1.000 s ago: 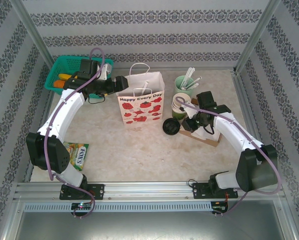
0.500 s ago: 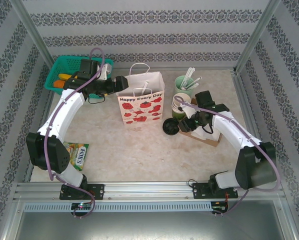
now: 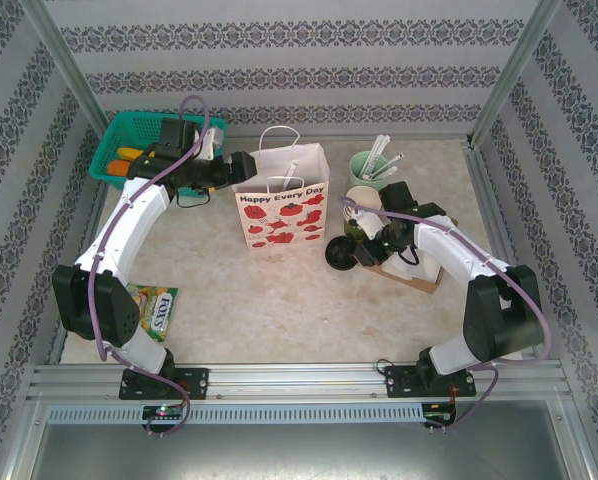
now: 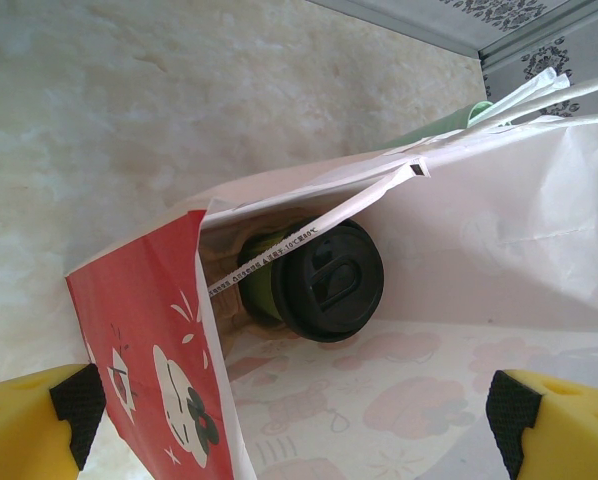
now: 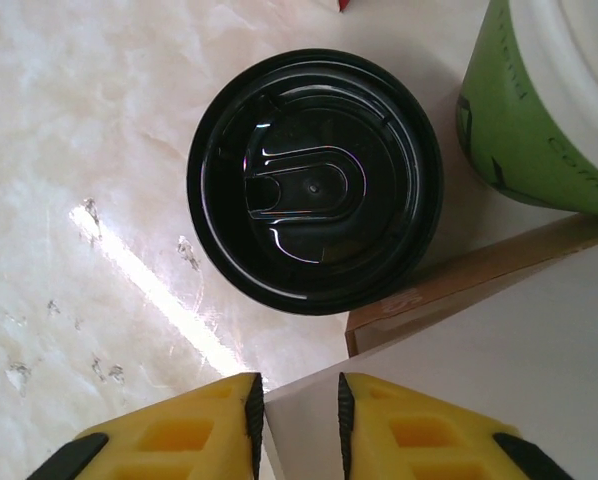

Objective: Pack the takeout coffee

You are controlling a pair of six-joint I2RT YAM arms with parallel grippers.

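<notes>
The takeout coffee (image 3: 341, 252), a dark cup with a round black lid (image 5: 314, 180), stands on the table right of the printed paper bag (image 3: 281, 212). My right gripper (image 3: 371, 247) hovers just right of it. Its yellow fingers (image 5: 169, 440) are open only by a narrow gap and hold nothing; the corner of a white-topped box shows in the gap. My left gripper (image 3: 243, 164) is wide open at the bag's top left edge. In the left wrist view a black-lidded green cup (image 4: 324, 282) shows in the bag's mouth (image 4: 309, 190), under a handle. I cannot tell if it stands inside.
A stack of lidless cups (image 3: 362, 205) and a mint cup of white utensils (image 3: 367, 168) stand behind the coffee. A brown cardboard box (image 3: 411, 272) lies under my right wrist. A green basket (image 3: 119, 140) sits far left, a candy packet (image 3: 155, 308) near left.
My right gripper has slid left, closer to the coffee. The left arm and the bag have not moved.
</notes>
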